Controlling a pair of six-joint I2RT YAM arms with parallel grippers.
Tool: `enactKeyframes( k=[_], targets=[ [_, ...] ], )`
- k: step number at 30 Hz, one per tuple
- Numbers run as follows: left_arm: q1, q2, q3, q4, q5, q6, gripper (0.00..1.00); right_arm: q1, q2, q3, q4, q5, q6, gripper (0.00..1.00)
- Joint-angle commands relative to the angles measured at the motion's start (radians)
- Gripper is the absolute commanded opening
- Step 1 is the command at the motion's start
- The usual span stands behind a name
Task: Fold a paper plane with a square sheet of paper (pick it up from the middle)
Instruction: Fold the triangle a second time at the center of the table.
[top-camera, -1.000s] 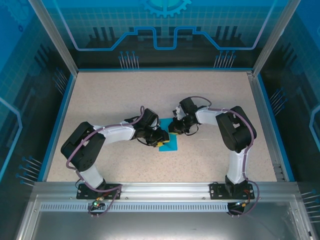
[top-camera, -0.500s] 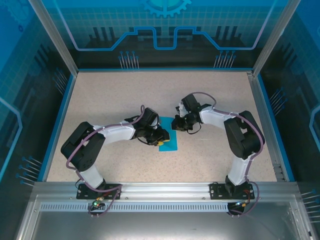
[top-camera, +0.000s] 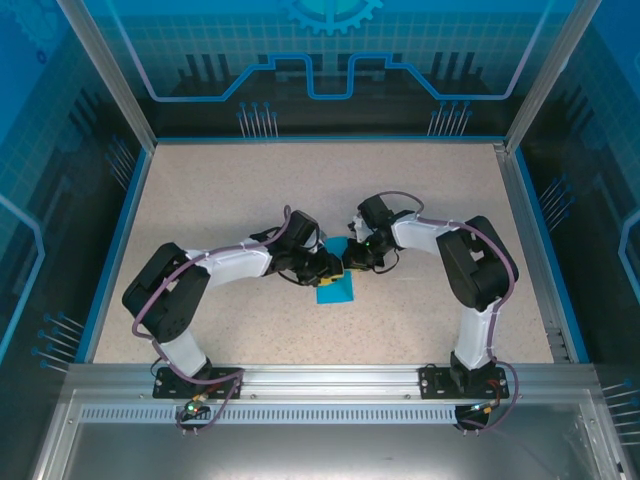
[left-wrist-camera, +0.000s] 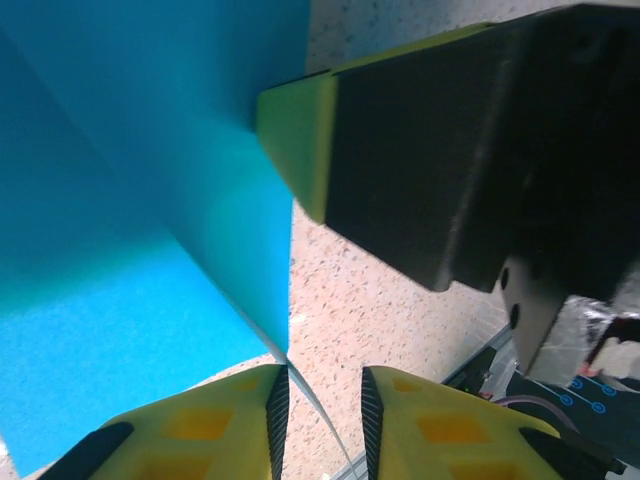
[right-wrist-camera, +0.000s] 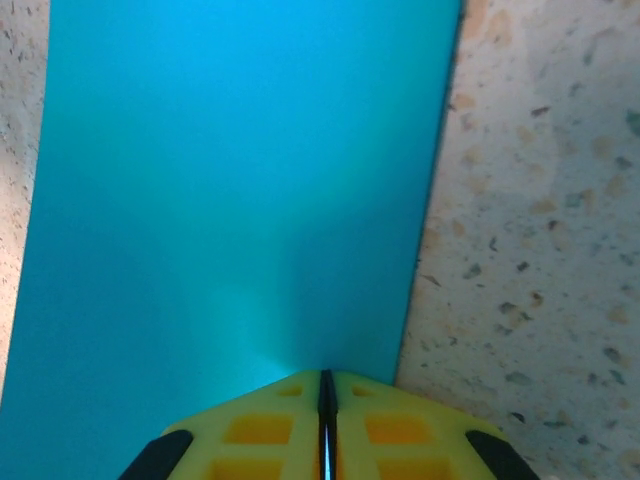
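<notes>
The square sheet of paper (top-camera: 338, 291) lies teal-blue at the table's middle, partly folded, with one flap raised. In the left wrist view the sheet (left-wrist-camera: 120, 250) spreads left, and a thin paper edge runs between the jaws close to the left pad. My left gripper (top-camera: 329, 268) (left-wrist-camera: 322, 385) stands open over that edge with a narrow gap. My right gripper (top-camera: 349, 260) (right-wrist-camera: 325, 378) is shut at the sheet's (right-wrist-camera: 230, 180) right edge. One of its fingers (left-wrist-camera: 300, 140) shows against the raised flap in the left wrist view.
Both arms meet over the speckled table (top-camera: 230, 190), their wrists almost touching above the sheet. A blue rim (top-camera: 120, 240) and metal posts bound the table. Bare speckled surface (right-wrist-camera: 540, 250) lies right of the sheet.
My left gripper has risen a little and its jaws have narrowed slightly. The right wrist swung out and back over the sheet. Less paper shows between the grippers.
</notes>
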Motion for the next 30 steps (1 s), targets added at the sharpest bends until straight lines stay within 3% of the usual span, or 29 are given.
enactKeyframes(
  k=[1, 7, 17, 30],
  targets=[
    [-0.009, 0.026, 0.037, 0.019, 0.036, 0.019, 0.29, -0.016, -0.055, -0.037, 0.022, -0.069, 0.003, 0.12],
    [-0.008, 0.051, 0.065, 0.023, 0.032, 0.011, 0.31, -0.066, -0.165, -0.118, 0.086, -0.094, 0.034, 0.15],
    [-0.009, 0.103, 0.092, 0.056, 0.031, -0.012, 0.45, -0.107, -0.288, -0.275, 0.121, -0.038, 0.038, 0.23],
    [-0.008, 0.128, 0.098, 0.066, -0.01, -0.018, 0.53, -0.099, -0.365, -0.359, 0.237, -0.143, -0.001, 0.41]
  ],
)
